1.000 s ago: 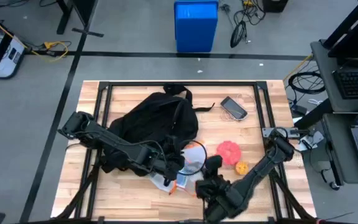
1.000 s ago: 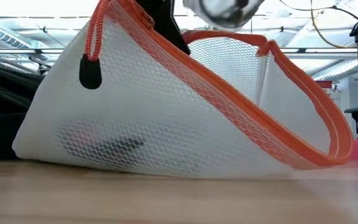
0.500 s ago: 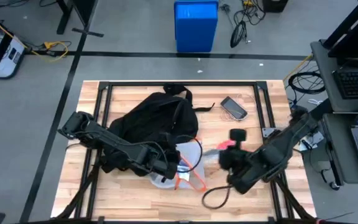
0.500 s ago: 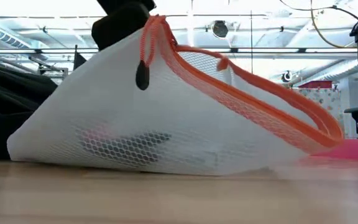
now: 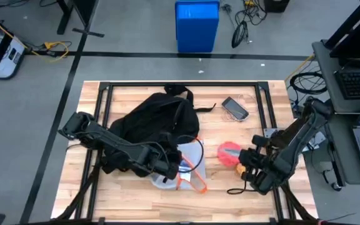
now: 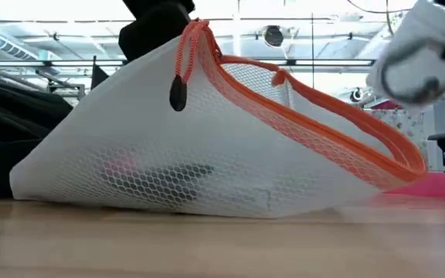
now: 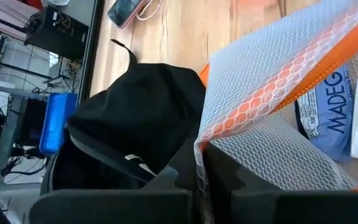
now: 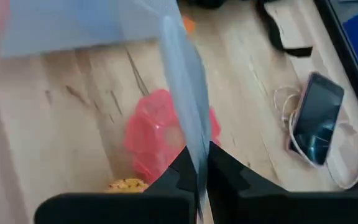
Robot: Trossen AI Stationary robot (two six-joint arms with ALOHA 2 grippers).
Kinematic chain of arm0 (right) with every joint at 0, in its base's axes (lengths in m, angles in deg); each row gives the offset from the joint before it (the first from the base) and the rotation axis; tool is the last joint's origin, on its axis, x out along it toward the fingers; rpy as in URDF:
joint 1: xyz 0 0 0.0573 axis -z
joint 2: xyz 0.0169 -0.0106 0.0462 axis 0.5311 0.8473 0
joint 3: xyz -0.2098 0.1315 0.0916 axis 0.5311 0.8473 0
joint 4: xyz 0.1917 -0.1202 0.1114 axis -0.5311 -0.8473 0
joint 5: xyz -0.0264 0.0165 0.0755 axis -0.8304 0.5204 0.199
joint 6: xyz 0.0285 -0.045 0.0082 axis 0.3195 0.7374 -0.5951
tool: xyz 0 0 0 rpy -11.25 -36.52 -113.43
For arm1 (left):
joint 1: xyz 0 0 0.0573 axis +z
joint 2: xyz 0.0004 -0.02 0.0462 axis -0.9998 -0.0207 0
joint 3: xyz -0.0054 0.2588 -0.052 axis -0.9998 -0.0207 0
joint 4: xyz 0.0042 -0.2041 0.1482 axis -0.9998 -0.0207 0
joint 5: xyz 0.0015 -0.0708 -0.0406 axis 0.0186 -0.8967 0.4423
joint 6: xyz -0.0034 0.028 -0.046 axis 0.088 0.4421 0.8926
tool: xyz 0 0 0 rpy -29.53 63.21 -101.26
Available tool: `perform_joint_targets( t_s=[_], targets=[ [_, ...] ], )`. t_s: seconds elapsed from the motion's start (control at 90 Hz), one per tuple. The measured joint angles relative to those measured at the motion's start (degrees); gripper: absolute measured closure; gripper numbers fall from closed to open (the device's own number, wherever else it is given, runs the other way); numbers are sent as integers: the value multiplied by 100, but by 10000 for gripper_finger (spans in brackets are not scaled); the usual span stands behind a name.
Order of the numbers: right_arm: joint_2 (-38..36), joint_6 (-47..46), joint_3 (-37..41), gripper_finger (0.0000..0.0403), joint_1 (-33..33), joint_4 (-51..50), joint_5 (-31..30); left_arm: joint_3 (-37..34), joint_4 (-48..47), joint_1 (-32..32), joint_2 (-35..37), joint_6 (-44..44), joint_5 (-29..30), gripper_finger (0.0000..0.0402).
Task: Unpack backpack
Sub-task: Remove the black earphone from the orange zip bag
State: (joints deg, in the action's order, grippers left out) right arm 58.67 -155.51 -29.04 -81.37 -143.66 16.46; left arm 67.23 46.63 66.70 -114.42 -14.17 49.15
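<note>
The black backpack [image 5: 161, 119] lies on the table left of middle, also seen in the left wrist view [image 7: 135, 124]. Against its near right side sits a white mesh pouch [image 5: 189, 164] with an orange zipper, base on the wood, mouth held up [image 6: 207, 139]. Through the mesh show a blue packet [image 7: 328, 118] and a card box. My left gripper [image 5: 175, 167] is shut on the pouch. My right gripper [image 5: 249, 161], near the table's right side, is shut on a pale flat thing [image 8: 185, 106], blurred. A dark loop [image 5: 235, 189] trails by it. My left gripper pinches the pouch's orange-zippered mouth edge [image 7: 199, 144] between its two fingers, coming from the table's left. The held edge stands raised while the pouch's bottom stays on the table. My right gripper pinches the lower edge of the pale flat thing [image 8: 196, 158] between its two fingers; the thing stands up past the fingertips, clear of the table. What it is cannot be told for blur.
A pink thing [image 5: 230, 152] and a small yellow thing [image 8: 126, 185] lie on the wood beside my right gripper. A phone with a white cord [image 5: 235, 107] lies at the far right. Black frame rails [image 5: 180, 84] border the table.
My right gripper has drawn away from the pouch's mouth at the near middle toward the table's right edge, carrying the pale thing and the trailing dark loop. The pouch's raised edge has shifted slightly rightward and its mouth has sagged lower; its base stayed put.
</note>
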Motion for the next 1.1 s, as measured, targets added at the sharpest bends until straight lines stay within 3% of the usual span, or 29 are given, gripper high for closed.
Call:
perform_joint_targets(
  t_s=[0.144, 0.622, 0.811, 1.1],
  targets=[
    [214, -311, 391, 403, 46, 69, 16, 0, 129, -4, 0, -4, 0, 402],
    [590, -69, 411, 403, 673, 104, 478, 0, 304, -2, 0, -7, -9, 402],
    [909, 643, 411, 403, 934, 547, 617, 0, 302, -2, 0, -11, -17, 402],
    [982, 846, 411, 400, 1198, 658, 931, 0, 302, -2, 0, -2, -33, 402]
  ],
)
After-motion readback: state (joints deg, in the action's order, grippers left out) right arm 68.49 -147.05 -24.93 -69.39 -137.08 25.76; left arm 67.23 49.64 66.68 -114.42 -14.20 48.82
